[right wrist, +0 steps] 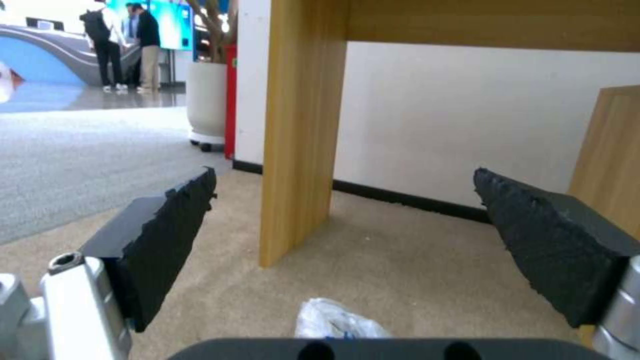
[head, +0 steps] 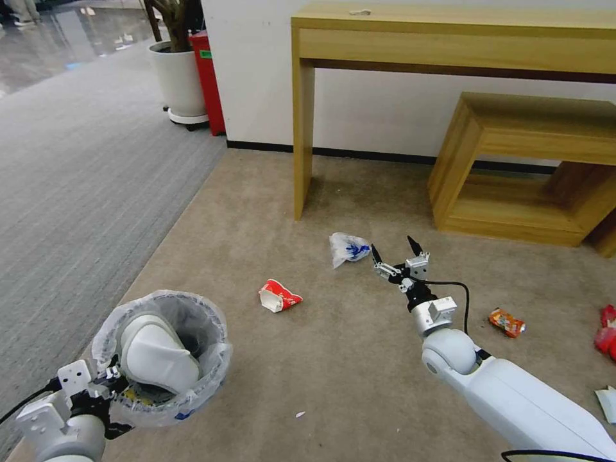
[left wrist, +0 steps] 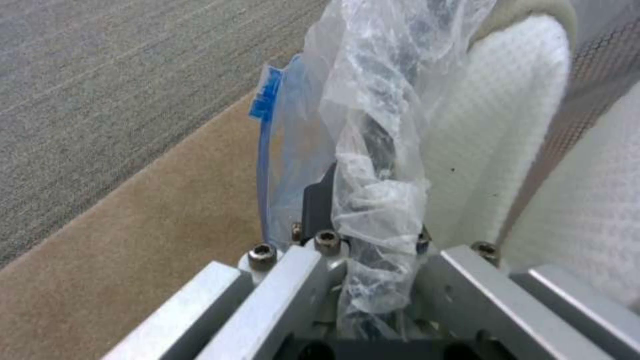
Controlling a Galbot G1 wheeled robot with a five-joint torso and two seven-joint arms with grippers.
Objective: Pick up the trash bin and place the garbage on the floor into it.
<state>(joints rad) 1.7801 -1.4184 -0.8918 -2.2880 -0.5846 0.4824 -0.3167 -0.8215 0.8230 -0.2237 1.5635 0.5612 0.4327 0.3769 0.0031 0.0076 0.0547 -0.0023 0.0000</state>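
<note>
- One trash bin (head: 163,359), lower left, left gripper (head: 106,385) clamped on its bagged rim; your thin hold may slip.
- Right gripper (head: 393,251), centre, jaws spread, empty.
- White-blue plastic bag (head: 348,248), just beyond it on the beige carpet (head: 333,359); could skid away.

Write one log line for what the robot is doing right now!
left gripper: shut on trash bin rim, slipper inside | right gripper: open, beside white-blue plastic bag | paper cup: on floor
</note>
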